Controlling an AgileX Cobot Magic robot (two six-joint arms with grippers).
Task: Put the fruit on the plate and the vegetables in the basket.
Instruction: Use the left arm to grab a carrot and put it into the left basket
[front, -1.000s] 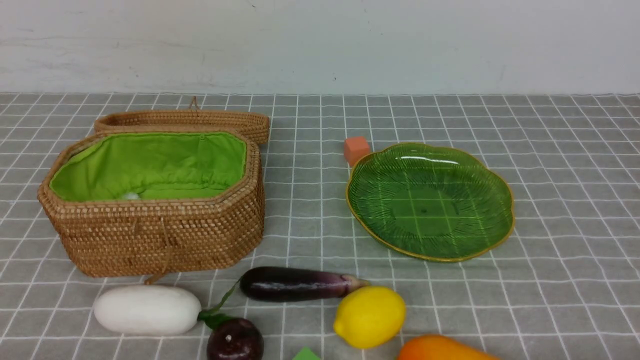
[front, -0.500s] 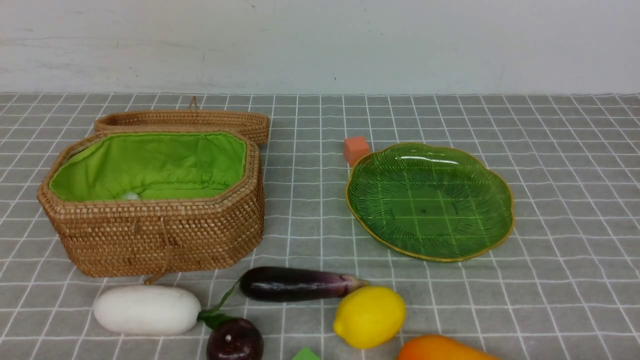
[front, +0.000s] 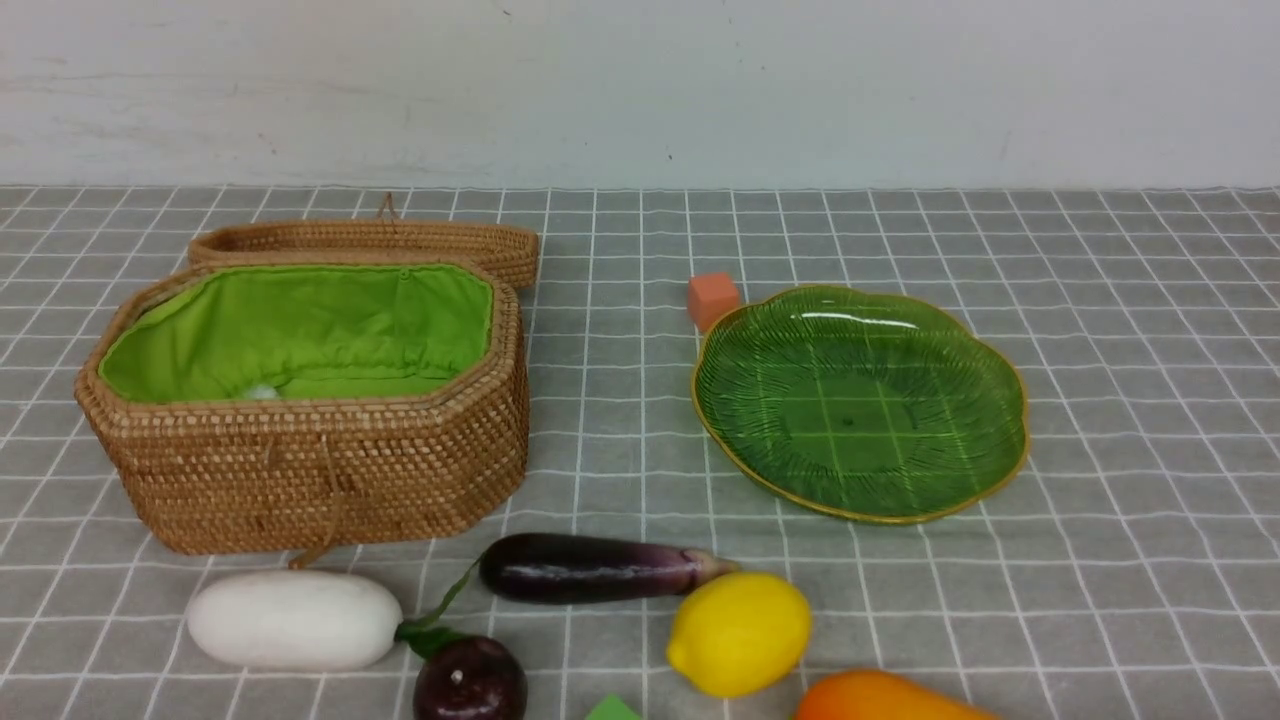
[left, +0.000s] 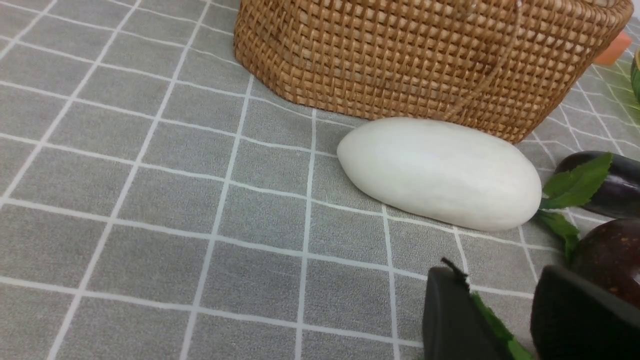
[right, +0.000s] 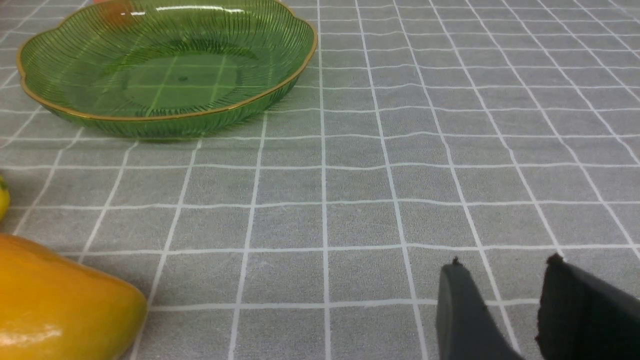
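Note:
The open wicker basket (front: 320, 480) with green lining stands at the left, and the green ribbed plate (front: 860, 400) lies bare at the right. Along the near edge lie a white radish (front: 295, 618), a purple eggplant (front: 590, 567), a maroon plum (front: 470, 680), a lemon (front: 740, 632) and a mango (front: 880, 700). My left gripper (left: 500, 280) is open and empty, low over the cloth near the radish (left: 440, 172) and beside the plum (left: 610, 255). My right gripper (right: 504, 265) is open and empty, off to the side of the mango (right: 60, 300). Neither arm shows in the front view.
The basket's lid (front: 370, 240) lies behind the basket. A small orange cube (front: 712, 298) touches the plate's far left rim. A green block (front: 612, 710) peeks in at the bottom edge. Something small and white (front: 262, 392) sits inside the basket.

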